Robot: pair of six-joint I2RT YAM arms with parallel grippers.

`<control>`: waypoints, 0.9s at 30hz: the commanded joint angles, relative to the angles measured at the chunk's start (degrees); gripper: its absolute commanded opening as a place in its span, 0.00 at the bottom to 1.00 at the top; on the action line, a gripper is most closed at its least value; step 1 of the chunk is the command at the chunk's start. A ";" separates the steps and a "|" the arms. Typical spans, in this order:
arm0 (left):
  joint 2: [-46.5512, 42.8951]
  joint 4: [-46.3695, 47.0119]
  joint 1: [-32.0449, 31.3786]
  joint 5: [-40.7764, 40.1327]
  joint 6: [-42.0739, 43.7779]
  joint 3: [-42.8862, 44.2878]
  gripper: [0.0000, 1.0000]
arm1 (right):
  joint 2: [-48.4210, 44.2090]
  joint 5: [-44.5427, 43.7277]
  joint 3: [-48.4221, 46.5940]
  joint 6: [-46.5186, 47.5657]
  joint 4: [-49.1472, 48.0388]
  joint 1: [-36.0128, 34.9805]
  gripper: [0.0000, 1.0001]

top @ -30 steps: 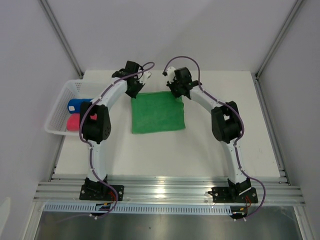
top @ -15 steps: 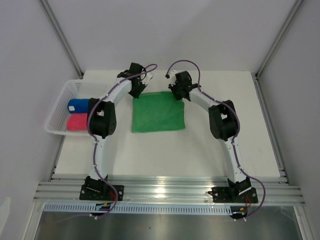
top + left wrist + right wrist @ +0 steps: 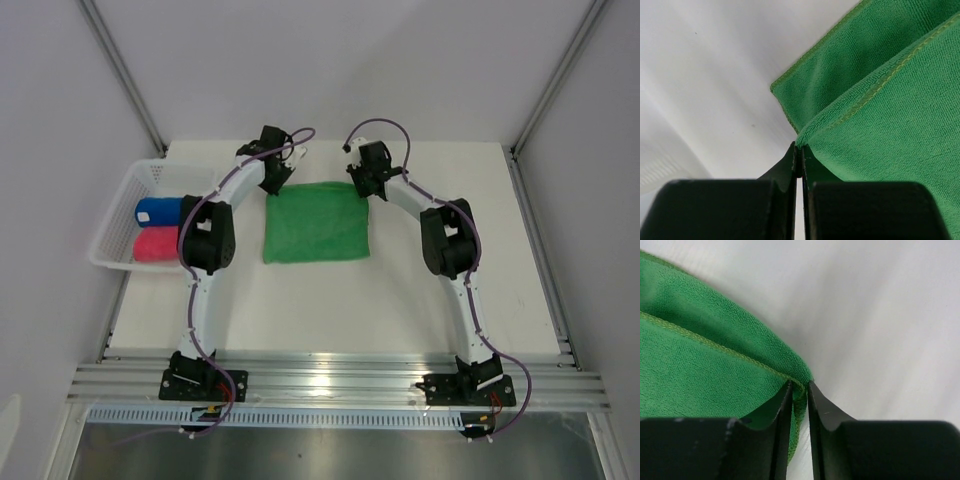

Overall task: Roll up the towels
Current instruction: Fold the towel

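- Left gripper [image 3: 272, 172], seen from above, sits at the green towel's [image 3: 315, 225] eleven-o'clock corner, and the right gripper [image 3: 362, 185] at one o'clock. I'd guess they mean to start the roll from that far edge.
- Out at nine o'clock, a white basket [image 3: 112, 222] holds the blue towel [image 3: 158, 210] and pink towel [image 3: 155, 245], both rolled and clear of the work.
- Left wrist: fingers clenched on the corner hem.
- Right wrist: jaws slightly parted, hem loose between them.

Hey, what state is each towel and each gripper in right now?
green towel: flat on table, folded double
blue towel: rolled, in the basket
pink towel: rolled, in the basket
left gripper: jaws shut on green towel's corner
right gripper: jaws slightly apart around another corner
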State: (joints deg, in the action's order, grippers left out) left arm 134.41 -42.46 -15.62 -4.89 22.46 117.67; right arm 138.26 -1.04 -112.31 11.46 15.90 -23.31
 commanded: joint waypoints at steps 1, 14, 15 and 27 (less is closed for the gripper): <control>0.15 1.41 0.76 -1.18 -0.66 2.65 0.01 | -1.76 0.25 -0.89 -2.32 -1.75 0.81 0.18; -2.75 1.94 0.68 0.58 -1.89 -4.81 0.01 | -5.01 10.09 8.86 -7.68 -6.23 1.51 0.00; -2.40 0.98 0.59 0.67 -1.89 -3.51 0.02 | -4.93 10.26 9.13 -8.47 -6.06 1.17 0.00; -8.45 -12.29 -1.08 3.48 -1.02 -7.62 0.00 | -18.96 10.26 29.49 -10.50 -2.98 -0.59 0.00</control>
State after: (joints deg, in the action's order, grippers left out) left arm 132.86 -50.17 -16.05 -3.81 21.17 113.30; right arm 125.10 7.60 -88.79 1.26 9.80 -23.00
